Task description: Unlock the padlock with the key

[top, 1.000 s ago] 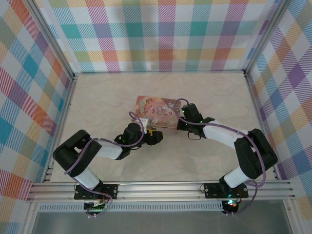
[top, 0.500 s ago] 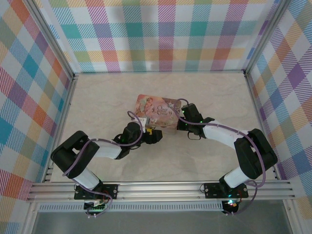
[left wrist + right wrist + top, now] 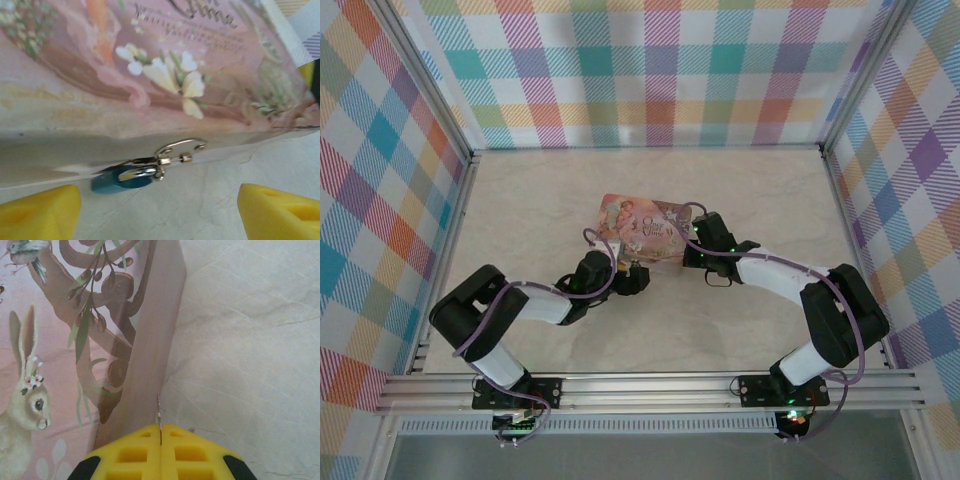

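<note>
The padlock [image 3: 120, 180] is tiny, with a teal-blue looking body and a shiny shackle. It hangs from the silver hasp [image 3: 177, 152] on the front wall of the pink illustrated tin [image 3: 642, 227]. My left gripper [image 3: 160, 215] is open and faces that wall. Its yellow fingers [image 3: 40, 212] stand either side of the lock without touching it. My right gripper [image 3: 160, 432] is shut on the key [image 3: 159, 412], a thin metal blade seen edge-on. The blade pokes out beside the tin's right side wall [image 3: 145, 355]. From above, the left gripper [image 3: 632, 278] and right gripper [image 3: 692, 250] flank the tin's near edge.
The tin lies flat in the middle of the pale marbled table [image 3: 540, 200]. Plaid walls [image 3: 650, 70] enclose the back and both sides. An aluminium rail [image 3: 650, 385] runs along the near edge by the arm bases.
The left arm has shifted slightly, bringing its gripper a little closer to the tin's front. The right arm and the tin have stayed put.
</note>
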